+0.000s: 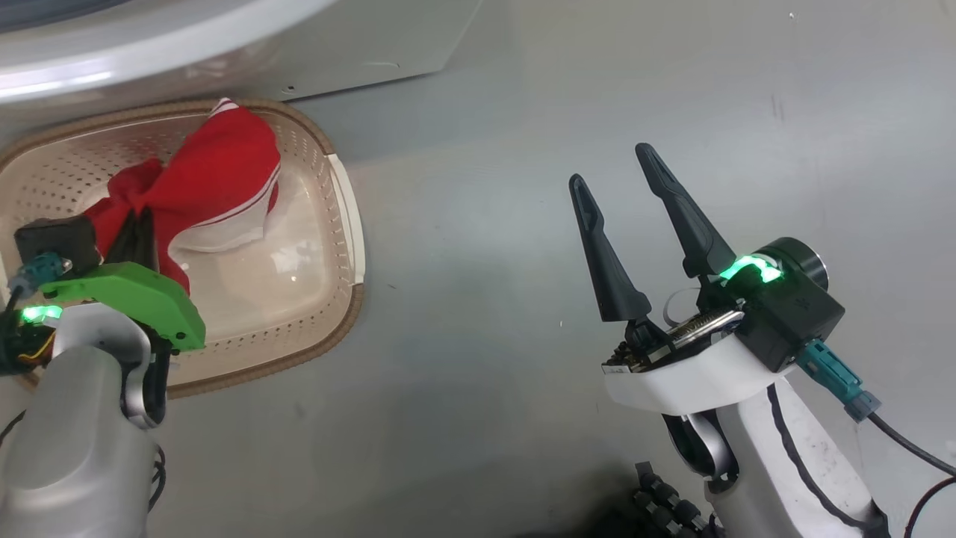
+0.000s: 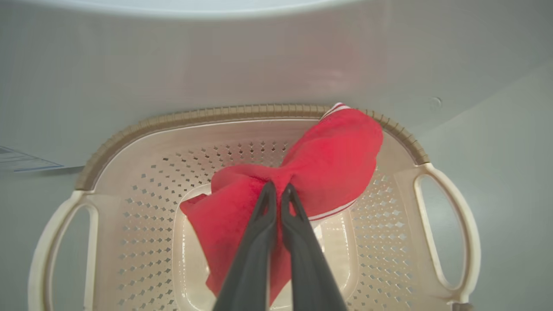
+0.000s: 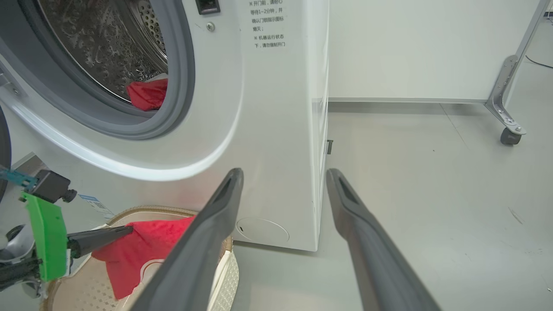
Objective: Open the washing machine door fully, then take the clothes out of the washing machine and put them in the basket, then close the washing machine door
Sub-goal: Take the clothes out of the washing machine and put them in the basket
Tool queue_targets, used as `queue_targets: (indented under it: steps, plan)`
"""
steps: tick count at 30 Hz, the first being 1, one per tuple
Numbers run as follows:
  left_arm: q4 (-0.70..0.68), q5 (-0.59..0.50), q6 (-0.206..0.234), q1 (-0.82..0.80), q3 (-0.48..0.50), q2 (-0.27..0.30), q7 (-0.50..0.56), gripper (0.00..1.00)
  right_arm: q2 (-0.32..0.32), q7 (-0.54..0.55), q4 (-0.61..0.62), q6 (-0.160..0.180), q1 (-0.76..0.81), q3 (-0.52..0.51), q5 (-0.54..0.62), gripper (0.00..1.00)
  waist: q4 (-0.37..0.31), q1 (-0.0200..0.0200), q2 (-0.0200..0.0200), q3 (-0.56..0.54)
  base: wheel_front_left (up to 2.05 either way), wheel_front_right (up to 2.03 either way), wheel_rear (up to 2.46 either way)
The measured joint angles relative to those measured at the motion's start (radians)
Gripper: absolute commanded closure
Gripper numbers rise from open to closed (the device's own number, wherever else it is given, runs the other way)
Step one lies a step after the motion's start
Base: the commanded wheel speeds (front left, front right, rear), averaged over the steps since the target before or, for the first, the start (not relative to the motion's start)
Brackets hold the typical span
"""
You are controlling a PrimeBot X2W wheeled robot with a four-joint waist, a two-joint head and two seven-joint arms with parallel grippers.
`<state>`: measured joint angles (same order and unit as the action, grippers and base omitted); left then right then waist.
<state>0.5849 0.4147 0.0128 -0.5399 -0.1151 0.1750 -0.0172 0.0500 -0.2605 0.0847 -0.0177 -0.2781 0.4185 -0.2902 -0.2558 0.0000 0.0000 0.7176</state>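
L gripper (image 2: 278, 190): clenched on the red garment (image 2: 328, 160); dark fingers pinch a bunched fold mid-cloth, tips nearly touching.
Red garment: hangs from the pinch inside the basket (image 2: 242, 112). One end, w/ white-striped hem, lies against the far rim by the machine. Other end droops toward the basket bottom.
Basket: cream, perforated, brown woven-look rim, white side handles. Sits on the grey floor (image 1: 523, 112) just in front of the washing machine (image 3: 276, 129), below the L gripper.
R gripper (image 1: 612, 166): released, fingers spread wide, nothing between them. Hovers over bare floor, well apart from the basket, on its right.
Washing machine: white front-loader. Drum mouth is uncovered, w/ grey gasket (image 3: 181, 86) around it and small printed text on the front panel.
Second red garment (image 3: 149, 93): inside the drum, low at the mouth, just behind the gasket.
Backgrnd: white wall panel (image 3: 410, 43); metal leg w/ caster (image 3: 510, 136) at the far right of the R wrist view.
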Motion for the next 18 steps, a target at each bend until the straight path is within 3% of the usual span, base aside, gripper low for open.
queue_targets:
  steps: [13, 15, 16, 18]
  plan:
    - [0.154, 0.025, -0.002, -0.084, 0.012, -0.001, 0.033, 1.0, 0.0, 0.0, -0.011, 0.018, -0.029, 0.002, -0.015, 0.0, -0.04, 0.0, 0.0, 0.062, 0.0, 0.0, 0.0]
    - [0.172, 0.026, -0.01, -0.093, 0.011, -0.001, 0.031, 0.76, 0.0, 0.0, -0.016, 0.02, -0.033, 0.002, -0.015, 0.0, -0.039, 0.0, 0.0, 0.061, 0.0, 0.0, 0.0]
    - [0.183, 0.027, -0.01, -0.097, 0.012, -0.002, 0.024, 0.76, 0.0, 0.0, -0.019, 0.021, -0.036, 0.002, -0.015, 0.0, -0.039, 0.0, 0.0, 0.059, 0.0, 0.0, 0.0]
    - [0.199, 0.03, -0.01, -0.102, 0.012, -0.002, 0.02, 0.55, 0.0, 0.0, -0.022, 0.022, -0.042, 0.001, -0.016, 0.0, -0.036, 0.0, 0.0, 0.054, 0.0, 0.0, 0.0]
